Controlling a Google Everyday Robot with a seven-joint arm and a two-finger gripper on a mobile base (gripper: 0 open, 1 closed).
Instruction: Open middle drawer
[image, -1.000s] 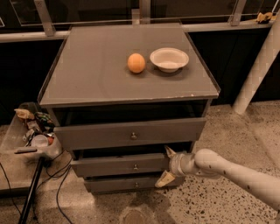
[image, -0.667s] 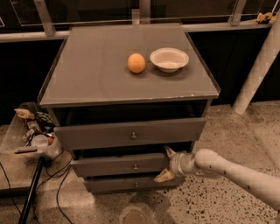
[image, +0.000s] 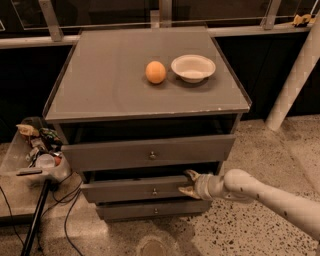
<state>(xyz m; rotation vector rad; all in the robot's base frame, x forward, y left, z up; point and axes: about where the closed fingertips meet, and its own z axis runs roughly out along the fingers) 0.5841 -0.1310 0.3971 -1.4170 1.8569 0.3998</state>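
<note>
The grey cabinet has three drawers. The middle drawer (image: 130, 190) is the medium-height front with a small round knob (image: 154, 191), and it stands slightly out from the cabinet. My gripper (image: 188, 182) comes in from the right on a white arm and sits at the right part of that drawer front, right of the knob. Its fingers are apart: the upper one (image: 192, 174) is at the drawer's top edge and the lower one (image: 186, 191) lies against the front. The gripper holds nothing.
The taller top drawer (image: 150, 152) is above my gripper, and the slim bottom drawer (image: 156, 210) is below it. An orange (image: 155, 72) and a white bowl (image: 193, 67) sit on the cabinet top. A bin of clutter (image: 35, 150) and cables are at the left, and a white post (image: 295, 80) is at the right.
The lower finger has moved up from the bottom drawer's level onto the middle drawer front, so the gap between the fingers has narrowed. The drawers have not visibly moved.
</note>
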